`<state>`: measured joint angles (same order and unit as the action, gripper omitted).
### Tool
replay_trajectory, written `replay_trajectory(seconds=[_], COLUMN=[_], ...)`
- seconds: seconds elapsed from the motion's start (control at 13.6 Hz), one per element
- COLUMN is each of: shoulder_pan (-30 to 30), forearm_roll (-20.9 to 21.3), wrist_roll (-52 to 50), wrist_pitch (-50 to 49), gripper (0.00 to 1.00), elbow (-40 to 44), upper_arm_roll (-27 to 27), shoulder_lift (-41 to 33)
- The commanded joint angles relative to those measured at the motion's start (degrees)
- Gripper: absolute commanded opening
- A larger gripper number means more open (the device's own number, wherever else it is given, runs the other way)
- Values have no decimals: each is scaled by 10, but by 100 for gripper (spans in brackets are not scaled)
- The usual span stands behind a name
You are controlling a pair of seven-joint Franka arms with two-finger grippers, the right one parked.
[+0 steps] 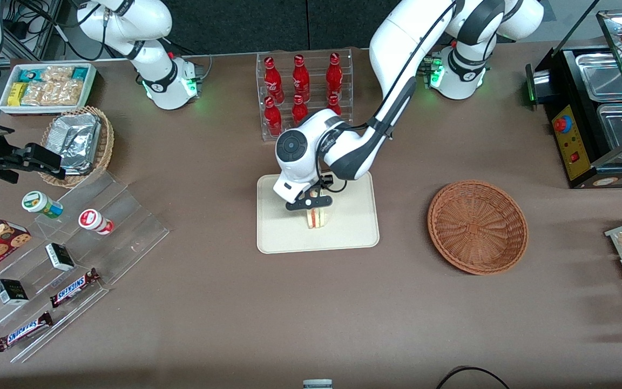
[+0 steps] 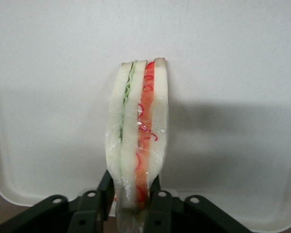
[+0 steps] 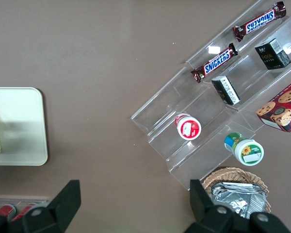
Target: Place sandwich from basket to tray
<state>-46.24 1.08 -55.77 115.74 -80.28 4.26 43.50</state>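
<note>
Claw (image 1: 316, 208) low over the tray (image 1: 354, 232), opening around the sandwich (image 1: 316, 216). Fingers (image 2: 105, 187) loosening at both bread faces near one end of the wedge, seen from the wrist. Sandwich upright on its edge, cut side with red and green layers turned to the wrist camera, resting on or just above the tray surface; contact hard to tell. Positioned near the tray's middle, slightly toward the bottle rack (image 1: 304, 92).

Basket (image 1: 477, 227) on the desk (image 1: 235, 302) beside the tray, toward the working arm's end, well apart from the sandwich, nothing inside. Bottle rack with red bottles farther from the front camera than the tray. Toward the parked arm's end: clear stepped shelf (image 1: 73, 254) carrying candy bars (image 1: 76, 286), small boxes and two cups, plus a lighter wicker basket of foil packets (image 1: 76, 143).
</note>
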Motion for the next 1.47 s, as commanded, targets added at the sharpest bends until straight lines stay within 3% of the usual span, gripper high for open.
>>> replay_trajectory(seconds=[0.0,0.37,0.88,1.39], shoulder_pan=[-7,26,143,261], forearm_roll=[1,0,-2,-5], wrist_roll=[1,-39,-27,147], wrist_pitch=[-20,-100,-235,-372], gripper=[100,100,100,100], elbow=[21,26,24,19], upper_arm_roll=[-13,-14,-14,-14], shoulder_lift=[-12,-92,-243,-336])
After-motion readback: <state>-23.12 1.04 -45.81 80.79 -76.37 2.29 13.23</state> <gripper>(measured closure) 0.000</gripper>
